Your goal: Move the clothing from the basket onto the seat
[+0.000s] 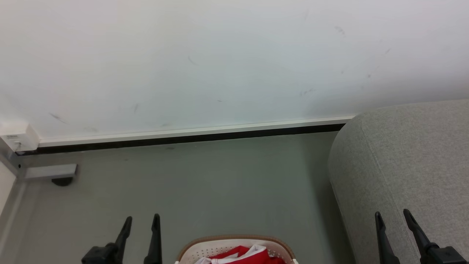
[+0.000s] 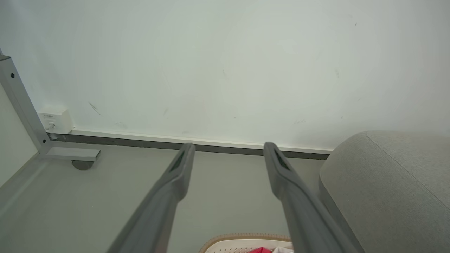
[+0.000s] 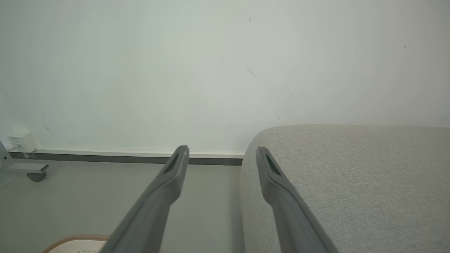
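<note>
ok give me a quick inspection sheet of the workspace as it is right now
surface: smooth grey floor, a few faint scuffs
job's things: basket at the bottom edge of the head view, red and white clothing inside it; grey seat to its right, no clothing on the part in view
clutter: nothing seen
end effectors: left end effector open, holding nothing, left of the basket; right end effector open, holding nothing, in front of the seat
cables: a short pale one plugged into the white box low on the wall at left
surroundings: white wall with small marks, pale skirting with a dark strip below it, white box low on the wall at left, grey frame foot on a castor
</note>
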